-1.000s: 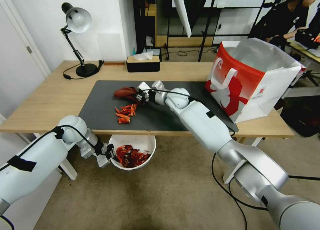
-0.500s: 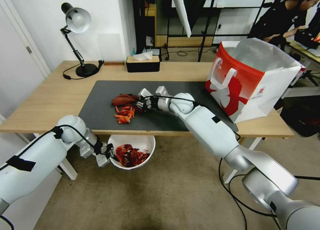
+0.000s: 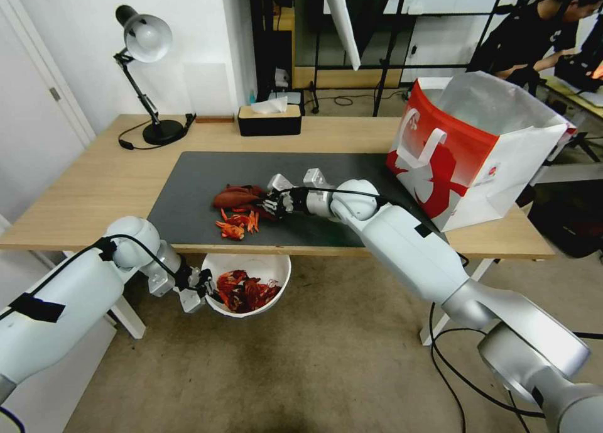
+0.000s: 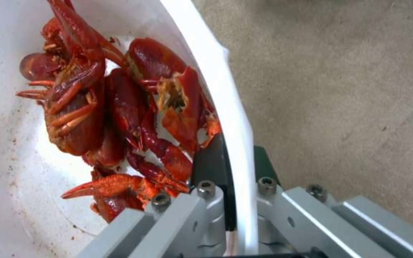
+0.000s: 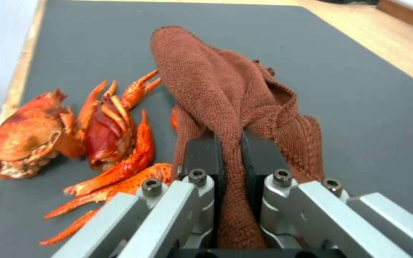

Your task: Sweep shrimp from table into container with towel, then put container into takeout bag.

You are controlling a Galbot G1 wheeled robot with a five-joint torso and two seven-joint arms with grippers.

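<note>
Table [image 3: 94, 188] w/ grey mat [image 3: 195, 194]: shrimp [image 3: 237, 222] & towel [image 3: 235, 197] on mat; takeout bag [image 3: 477, 150], lamp [image 3: 147, 81], tissue box [image 3: 270, 120] too.

Office or lab: desk lamp [image 3: 146, 40], metal racks [image 3: 402, 37]

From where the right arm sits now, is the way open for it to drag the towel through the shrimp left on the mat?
Probably yes. The right gripper holds the towel right beside the shrimp, with bare mat around and nothing between.
</note>
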